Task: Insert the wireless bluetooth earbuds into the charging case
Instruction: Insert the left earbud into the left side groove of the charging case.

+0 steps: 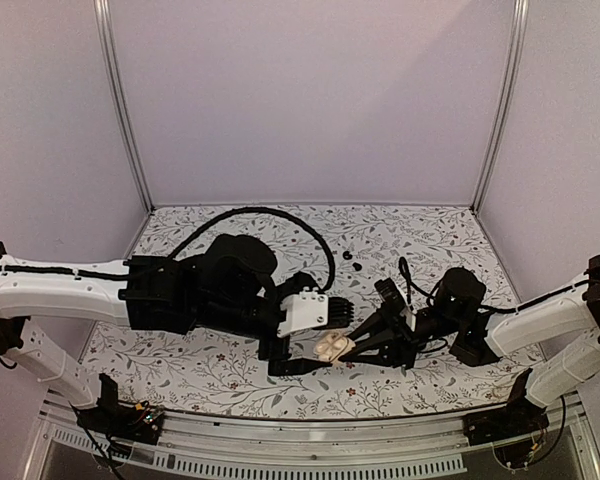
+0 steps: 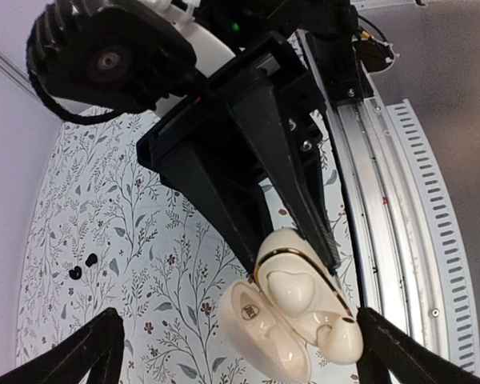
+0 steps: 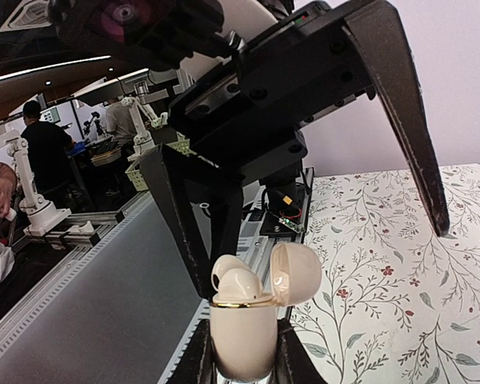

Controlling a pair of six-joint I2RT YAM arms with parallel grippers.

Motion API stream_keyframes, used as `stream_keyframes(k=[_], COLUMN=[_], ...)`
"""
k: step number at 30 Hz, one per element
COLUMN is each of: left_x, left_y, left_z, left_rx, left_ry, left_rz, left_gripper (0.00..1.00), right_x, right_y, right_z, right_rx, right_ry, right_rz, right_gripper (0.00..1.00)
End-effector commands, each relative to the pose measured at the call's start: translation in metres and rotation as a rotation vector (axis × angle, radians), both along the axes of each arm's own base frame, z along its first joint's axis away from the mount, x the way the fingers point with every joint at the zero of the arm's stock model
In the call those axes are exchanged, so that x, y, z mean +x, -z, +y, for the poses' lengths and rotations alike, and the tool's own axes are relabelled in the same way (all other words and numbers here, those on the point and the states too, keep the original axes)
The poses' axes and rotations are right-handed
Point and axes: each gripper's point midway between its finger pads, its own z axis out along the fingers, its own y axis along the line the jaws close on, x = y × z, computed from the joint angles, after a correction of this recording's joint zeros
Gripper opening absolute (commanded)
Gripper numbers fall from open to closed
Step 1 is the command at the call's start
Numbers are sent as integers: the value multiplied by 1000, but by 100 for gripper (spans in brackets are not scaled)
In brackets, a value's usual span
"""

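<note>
Your right gripper (image 3: 244, 356) clamps the charging case (image 2: 292, 312), lid open, near the tabletop's (image 1: 230, 375) 6 o'clock edge. The left gripper (image 3: 322, 260) hangs spread wide around it, holding nothing. Both earbuds (image 1: 347, 256) sit in the open case. Insertion is done — next, send the left gripper to the case itself.

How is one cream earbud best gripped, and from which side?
Probably from straight above, pinching its rounded sides: the earbud sits in the case, held well above the table, too small for a side approach. The second earbud is also in the case, so straddle only one.
</note>
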Motion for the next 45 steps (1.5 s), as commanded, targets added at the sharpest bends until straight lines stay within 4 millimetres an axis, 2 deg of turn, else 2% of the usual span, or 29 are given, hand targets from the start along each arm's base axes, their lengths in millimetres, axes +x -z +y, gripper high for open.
stream_keyframes(k=[1,22,29,33,37,42,45], left_x=[20,29,12,8,22,58,74], left_y=[-30,-34,-54,-74,-76,-64,-57], left_z=[-5,-3,6,15,29,52,57], left_rx=[-108,-177,-260,-322,-348,-374,-374], left_ry=[-50,-66,8,18,-82,-262,-339], left_rz=[-4,81,81,62,88,182,219], left_gripper=[100,100,100,100,100,100,100], right_x=[-11,-11,-8,0,5,4,3], right_y=[-6,-13,-12,-14,-19,-27,-31], right_z=[4,6,5,1,-4,-6,-6], right_rx=[12,29,33,50,67,86,88], right_ry=[-56,-56,-30,-5,13,15,13], right_rz=[-15,-19,-7,10,14,-13,-32], right_gripper=[0,0,0,0,0,0,0])
